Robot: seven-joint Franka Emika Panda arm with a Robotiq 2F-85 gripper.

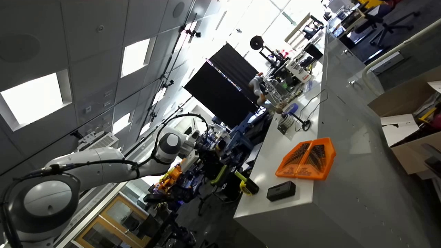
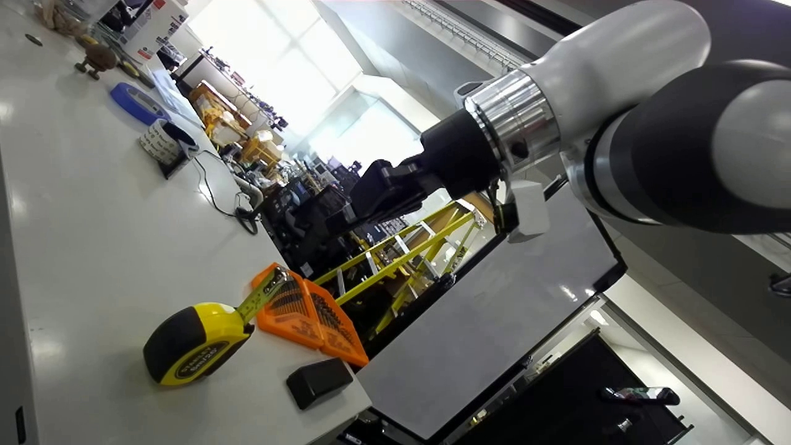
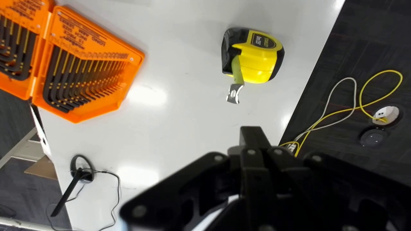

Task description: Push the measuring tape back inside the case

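The measuring tape (image 3: 237, 71) is a short narrow yellow strip with a metal hook at its end. It sticks out of the yellow and black case (image 3: 258, 54), which stands on the white table near its edge. The strip (image 2: 258, 301) and the case (image 2: 191, 343) also show in an exterior view, the strip pointing up at a slant. Both exterior views show the strip (image 1: 240, 176) out of the case (image 1: 248, 187). My gripper (image 3: 255, 136) is shut with nothing seen between its fingers. In an exterior view the gripper (image 2: 346, 216) hangs above the table, apart from the tape.
An orange hex key tray (image 3: 86, 69) lies open beside the case; it also shows in an exterior view (image 2: 309, 306). A small black box (image 2: 318, 381) stands near the table end. A black stand with a cable (image 3: 80, 175) and a blue ring (image 2: 139, 104) are farther along.
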